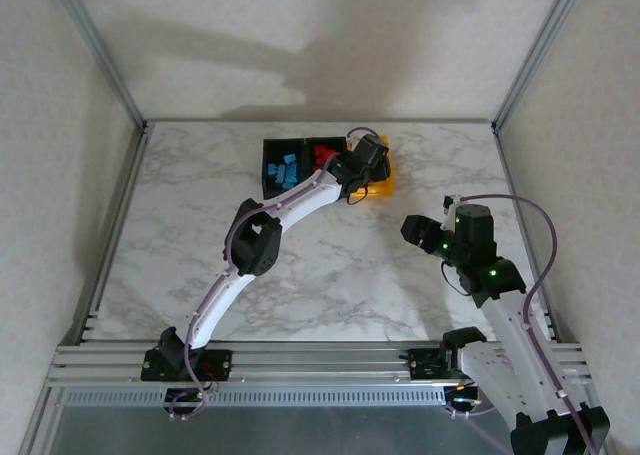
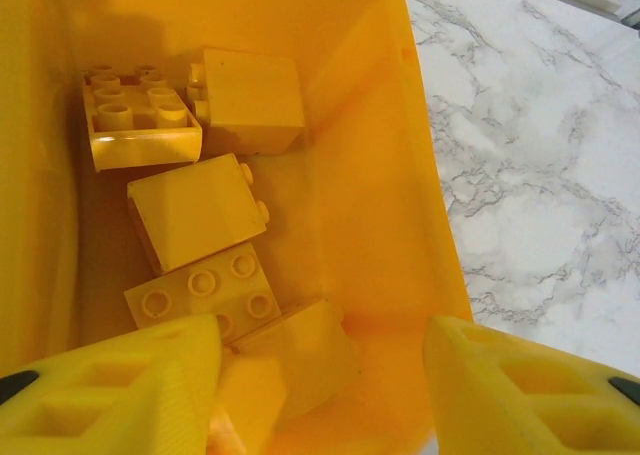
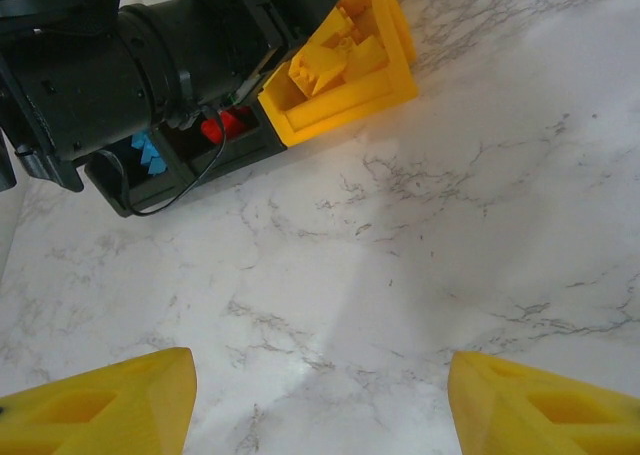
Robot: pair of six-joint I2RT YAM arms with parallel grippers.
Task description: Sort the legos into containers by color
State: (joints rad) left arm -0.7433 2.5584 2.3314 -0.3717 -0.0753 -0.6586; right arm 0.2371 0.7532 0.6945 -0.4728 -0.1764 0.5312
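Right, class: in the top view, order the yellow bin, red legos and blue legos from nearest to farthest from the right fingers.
1. Yellow bin, right end of the row, nearest the right fingers.
2. Red legos, middle bin.
3. Blue legos, left bin, farthest.

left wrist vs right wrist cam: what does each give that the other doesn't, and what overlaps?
Left wrist: close look inside the yellow bin, studs on individual yellow bricks, left pincer open above them. Right wrist: blue bricks and red bricks in two black bins, left arm's wrist above them, right pincer open over the marble table. Shared: yellow bin, yellow bricks, marble table.
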